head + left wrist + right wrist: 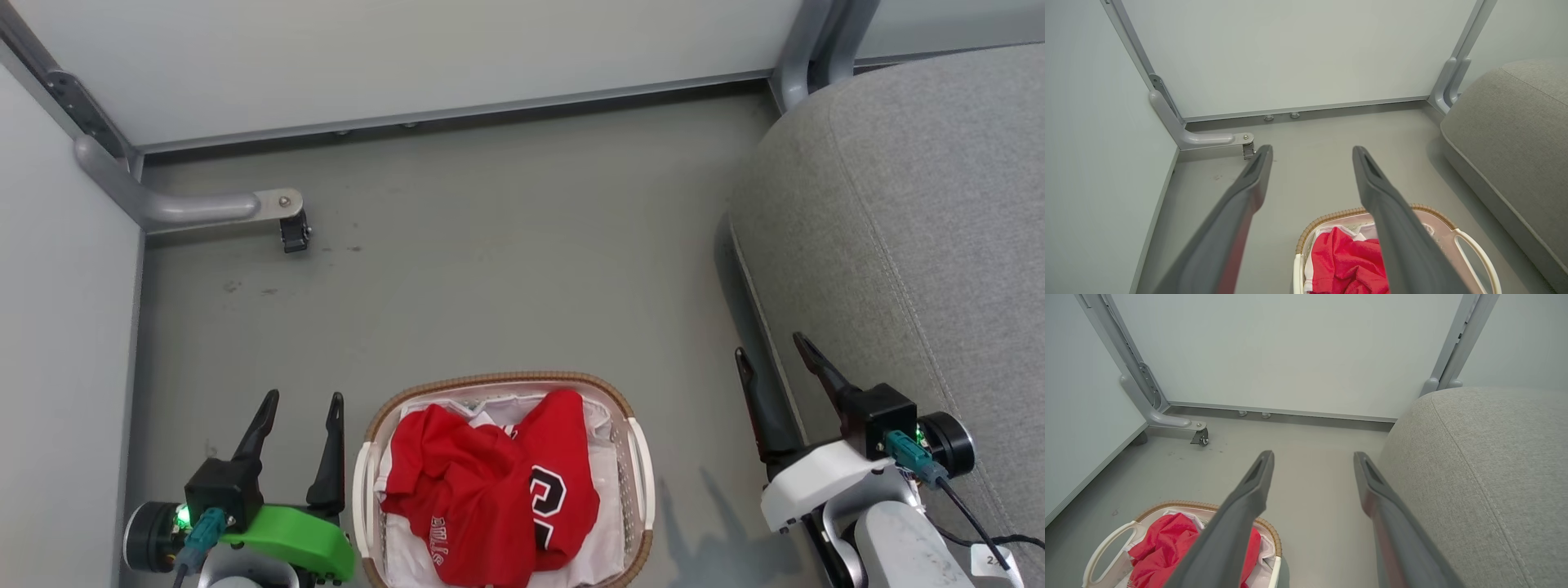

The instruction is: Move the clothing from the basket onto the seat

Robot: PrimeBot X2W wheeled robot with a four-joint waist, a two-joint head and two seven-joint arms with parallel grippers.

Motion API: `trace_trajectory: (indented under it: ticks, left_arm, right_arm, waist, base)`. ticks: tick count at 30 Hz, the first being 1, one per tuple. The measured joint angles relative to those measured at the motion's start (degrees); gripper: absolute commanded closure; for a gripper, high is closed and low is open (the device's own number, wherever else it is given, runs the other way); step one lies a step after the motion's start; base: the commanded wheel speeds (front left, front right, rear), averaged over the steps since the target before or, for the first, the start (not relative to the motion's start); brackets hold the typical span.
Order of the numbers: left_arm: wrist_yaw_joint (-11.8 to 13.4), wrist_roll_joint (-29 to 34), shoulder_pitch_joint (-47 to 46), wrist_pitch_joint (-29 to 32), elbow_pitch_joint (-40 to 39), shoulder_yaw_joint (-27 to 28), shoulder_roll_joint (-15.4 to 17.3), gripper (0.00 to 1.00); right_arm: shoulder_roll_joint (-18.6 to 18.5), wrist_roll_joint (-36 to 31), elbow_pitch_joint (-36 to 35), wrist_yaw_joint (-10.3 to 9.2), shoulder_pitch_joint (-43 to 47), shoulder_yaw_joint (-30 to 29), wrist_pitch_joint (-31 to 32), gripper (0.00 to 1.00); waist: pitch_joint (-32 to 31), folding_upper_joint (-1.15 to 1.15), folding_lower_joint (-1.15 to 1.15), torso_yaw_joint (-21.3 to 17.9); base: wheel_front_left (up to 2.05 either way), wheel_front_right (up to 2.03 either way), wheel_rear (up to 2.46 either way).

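Clothing (482, 490) lies bunched inside basket (506, 380); left gripper (304, 397) and right gripper (768, 345) flank it, jaws spread wide, empty.

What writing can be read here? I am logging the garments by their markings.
"BULLS": small white letters, turned about, on the red clothing.
Large black-and-white figure on the clothing: creased, seemingly part of a "3"; not surely readable.
On the white tag at the head view's lower right: begins "2", the rest cut off.
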Motion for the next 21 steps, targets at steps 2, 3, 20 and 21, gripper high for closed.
trace_trajectory:
  ticks: [2,3,20,21]
  left_arm:
    - [0.00,-0.42,-0.83,-0.15,0.24,-0.41,-0.12,0.00]
    - [0.00,-0.64,-1.51,-0.15,0.37,-1.00,-0.10,0.00]
    - [0.00,-7.24,-11.27,-0.18,6.13,-12.61,3.28,0.00]
    - [0.00,-8.23,-11.68,-0.16,6.97,-12.49,3.27,0.00]
  right_arm:
    - [0.21,-0.44,-0.26,0.00,-0.51,0.10,0.00,0.00]
    - [0.27,-0.57,-0.44,0.00,-0.93,0.25,0.00,0.00]
    - [0.90,0.22,-6.59,0.01,-6.84,1.92,-0.01,0.00]
    - [0.92,0.41,-7.08,0.01,-6.98,1.96,0.00,0.00]
  waist:
    - [1.41,0.00,0.00,-0.27]
    - [2.20,0.00,0.00,-0.42]
    - [16.65,0.00,0.01,-3.58]
    - [17.49,0.00,0.01,-3.78]
  base:
    - [0.00,0.00,0.00]
    - [0.00,0.00,0.00]
    - [0.00,0.00,0.00]
    - [0.00,0.00,0.00]
